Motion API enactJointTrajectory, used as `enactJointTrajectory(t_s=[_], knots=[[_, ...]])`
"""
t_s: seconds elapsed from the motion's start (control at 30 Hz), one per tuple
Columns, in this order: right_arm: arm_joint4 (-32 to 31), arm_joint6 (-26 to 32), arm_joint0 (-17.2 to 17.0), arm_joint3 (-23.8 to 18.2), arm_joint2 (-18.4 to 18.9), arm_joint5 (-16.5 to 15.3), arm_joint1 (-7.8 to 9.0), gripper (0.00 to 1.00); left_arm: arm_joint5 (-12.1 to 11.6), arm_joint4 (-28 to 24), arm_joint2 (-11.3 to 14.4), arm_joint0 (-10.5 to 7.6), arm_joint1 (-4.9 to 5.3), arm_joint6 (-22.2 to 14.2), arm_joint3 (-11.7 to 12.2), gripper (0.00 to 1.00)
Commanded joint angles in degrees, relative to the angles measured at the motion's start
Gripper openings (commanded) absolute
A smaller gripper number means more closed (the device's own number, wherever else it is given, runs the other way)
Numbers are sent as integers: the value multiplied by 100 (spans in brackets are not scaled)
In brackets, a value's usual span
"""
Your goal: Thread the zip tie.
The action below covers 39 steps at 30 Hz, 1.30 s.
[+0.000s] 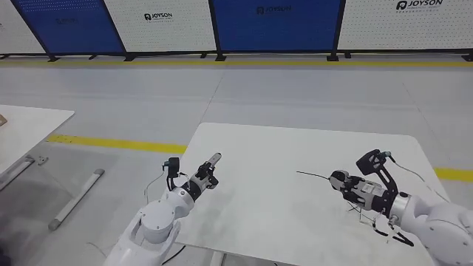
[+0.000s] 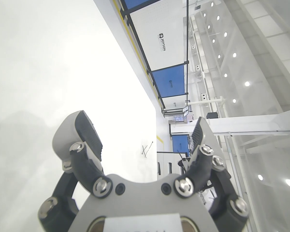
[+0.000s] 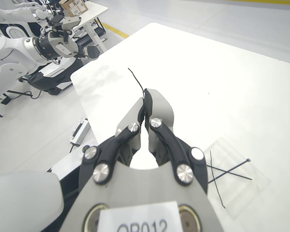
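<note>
White blue-panelled partitions stand across the grey floor beyond the white rectangular surface. The right hand is clenched on a thin black plastic zip tie, whose free end pokes out past its fingertips toward the left hand. That hand is released, with its jaws spread wide and nothing between them, and it is well apart from the tie. Behind the right hand, near its wrist, spare black ties lie crossed on a clear plastic sheet. The likeliest trouble is the pinch itself. It sits right at the pad tips, so a nudge from the other hand could twist the strap or pull it loose. I cannot tell where the tie's locking head lies, so the free end may be fed in the wrong way. The limp tip could also bend past the slot.
</note>
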Motion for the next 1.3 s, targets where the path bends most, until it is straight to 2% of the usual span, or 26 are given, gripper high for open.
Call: enactJointTrajectory(t_s=[0.0, 0.13, 0.17, 0.23, 0.33, 0.43, 0.53, 0.63, 1.03, 1.13, 1.23, 1.27], knots=[[-1, 0, 0, 0, 0, 0, 0, 0, 0, 0, 0, 0, 0, 0, 0, 100], [-1, 0, 0, 0, 0, 0, 0, 0, 0, 0, 0, 0, 0, 0, 0, 100], [-126, -46, -2, 22, 16, 98, 0, 0, 0, 0, 0, 0, 0, 0, 0, 100], [-466, -200, -33, -84, -45, 233, -18, 0, 0, 0, 0, 0, 0, 0, 0, 100], [-906, -459, -57, -185, -83, 0, -30, 0, 0, 0, 0, 0, 0, 0, 0, 100], [-1750, -819, -150, -543, -235, 0, 11, 0, 0, 0, 0, 0, 0, 0, 0, 100], [-2411, -970, -211, -676, -451, 0, 97, 0, 0, 0, 0, 0, 0, 0, 0, 100], [-2107, -887, -95, -607, -623, 0, 173, 0, 0, 0, 0, 0, 0, 0, 0, 100], [-2107, -887, -95, -607, -623, 0, 173, 0, 0, 0, 0, 0, 0, 0, 0, 100], [-2390, -1070, -113, -654, -620, 0, 155, 0, 0, 0, 0, 0, 0, 0, 0, 100], [-3008, -1344, -110, -774, -665, 0, 145, 0, 0, 0, 0, 0, 0, 0, 0, 100], [-3407, -1424, -92, -843, -704, 0, 147, 0, 0, 0, 0, 0, 0, 0, 0, 100]])
